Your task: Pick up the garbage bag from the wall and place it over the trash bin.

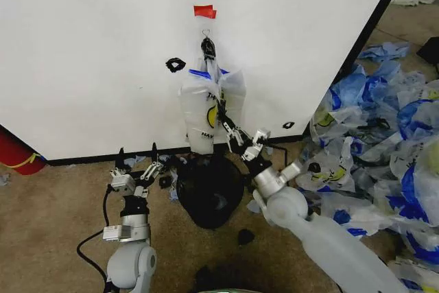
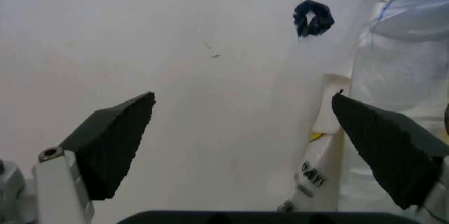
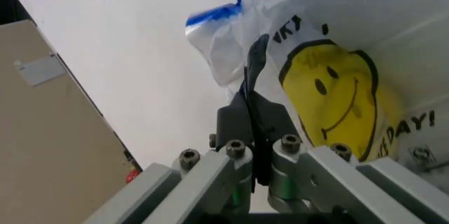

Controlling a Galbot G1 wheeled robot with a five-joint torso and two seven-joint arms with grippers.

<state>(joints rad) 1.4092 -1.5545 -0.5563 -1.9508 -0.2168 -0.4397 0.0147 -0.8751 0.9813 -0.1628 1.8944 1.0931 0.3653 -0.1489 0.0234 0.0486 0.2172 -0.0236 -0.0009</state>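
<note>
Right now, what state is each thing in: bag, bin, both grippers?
Bag: hanging from the hook on the wall, not yet over the bin.
Bin: on the floor below the bag, unlined.
Right gripper: shut on the bag's middle.
Left gripper: open, low near the wall, holding nothing.

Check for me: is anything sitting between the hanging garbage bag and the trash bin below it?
Nothing visible does. The garbage bag hangs on the wall directly above the trash bin; the right gripper is at the bag's middle.
</note>
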